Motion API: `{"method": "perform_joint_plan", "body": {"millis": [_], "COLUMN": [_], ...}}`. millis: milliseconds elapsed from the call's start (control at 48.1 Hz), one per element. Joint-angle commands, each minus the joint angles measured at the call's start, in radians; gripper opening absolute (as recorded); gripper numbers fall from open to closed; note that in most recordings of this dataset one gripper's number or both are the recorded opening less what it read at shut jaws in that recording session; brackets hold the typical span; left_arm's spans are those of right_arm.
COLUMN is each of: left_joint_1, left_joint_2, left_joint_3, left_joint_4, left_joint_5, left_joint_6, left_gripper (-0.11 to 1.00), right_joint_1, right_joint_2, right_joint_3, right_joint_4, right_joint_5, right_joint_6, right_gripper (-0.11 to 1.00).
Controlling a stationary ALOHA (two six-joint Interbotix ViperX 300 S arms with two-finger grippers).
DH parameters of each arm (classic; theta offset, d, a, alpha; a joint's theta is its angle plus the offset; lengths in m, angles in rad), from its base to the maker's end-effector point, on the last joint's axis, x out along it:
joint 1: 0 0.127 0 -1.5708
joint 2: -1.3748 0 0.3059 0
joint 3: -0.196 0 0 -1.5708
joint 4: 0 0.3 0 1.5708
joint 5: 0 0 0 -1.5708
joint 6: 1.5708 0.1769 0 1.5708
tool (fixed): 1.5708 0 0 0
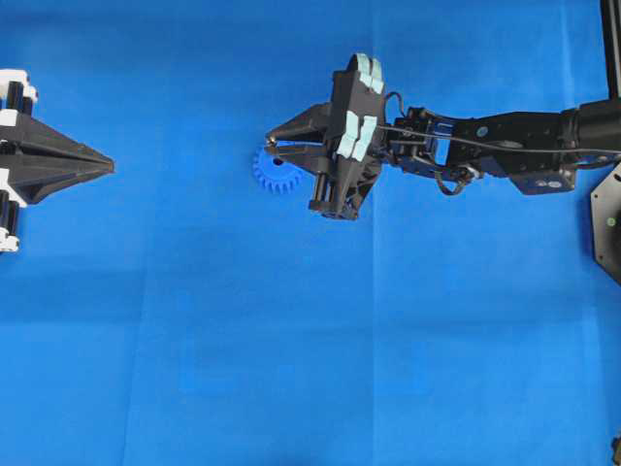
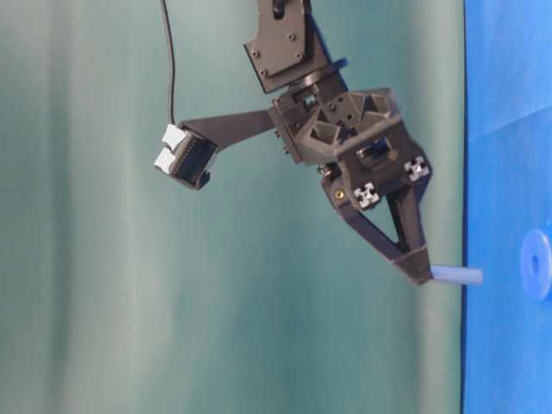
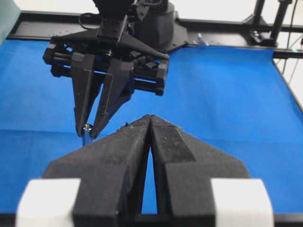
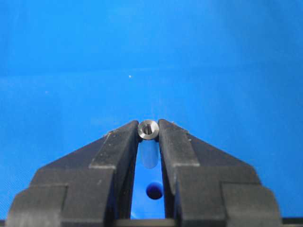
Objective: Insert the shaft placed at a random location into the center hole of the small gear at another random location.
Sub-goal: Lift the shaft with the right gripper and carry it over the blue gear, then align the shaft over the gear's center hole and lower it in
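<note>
Cloth (image 1: pixel 291 340): you have a bright blue sheet covering the whole work surface, with faint fold creases crossing it.
Backdrop (image 2: pixel 103 259): in your table-level view, a plain grey-green wall.
Frame (image 3: pixel 227 23): you can see black rails along the cloth's far edge.
Posts (image 3: pixel 279 14): dark uprights at the far right corner.

No readable text is showing in any view. No labels, brands, numbers or signs are appearing anywhere
</note>
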Motion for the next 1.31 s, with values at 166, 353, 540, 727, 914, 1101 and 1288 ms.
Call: {"method": "perform_joint_plan", "body": {"millis": [166,353,540,727,914,1101,1288], "left_joint_1": [0.003,0.003,0.003,0.003,0.003,0.003,0.003], "left_joint_2": [0.003,0.003,0.002,0.002,0.002,0.002,0.000], "left_joint_3": [-0.011,-0.011,-0.011,-0.011,-0.011,-0.011,-0.011], "left_joint_4": [0.002,0.002,0.002,0.002,0.002,0.002,0.002], "left_joint_5": [-0.005,-0.005,-0.005,-0.003,-0.003,0.002,0.003], "left_joint_6": [-0.002,-0.002,-0.002,-0.003,-0.002,-0.003,-0.003], "left_gripper": [0.00,0.00,0.00,0.00,0.00,0.00,0.00], "right_joint_1": [0.002,0.002,0.002,0.000,0.000,-0.002,-0.002], "right_joint_2": [-0.012,0.015,0.058,0.084,0.086,0.066,-0.015], "right_joint_3": [-0.011,-0.005,-0.005,-0.003,-0.002,-0.003,0.000], "right_joint_4": [-0.002,-0.002,0.003,0.008,0.008,0.006,0.000], "right_joint_5": [0.009,0.011,0.006,0.003,-0.003,0.000,0.015], "right_joint_6": [-0.003,-0.003,0.000,0.002,0.002,0.000,-0.005], "right_gripper": [0.03,0.03,0.03,0.03,0.03,0.03,0.03]}}
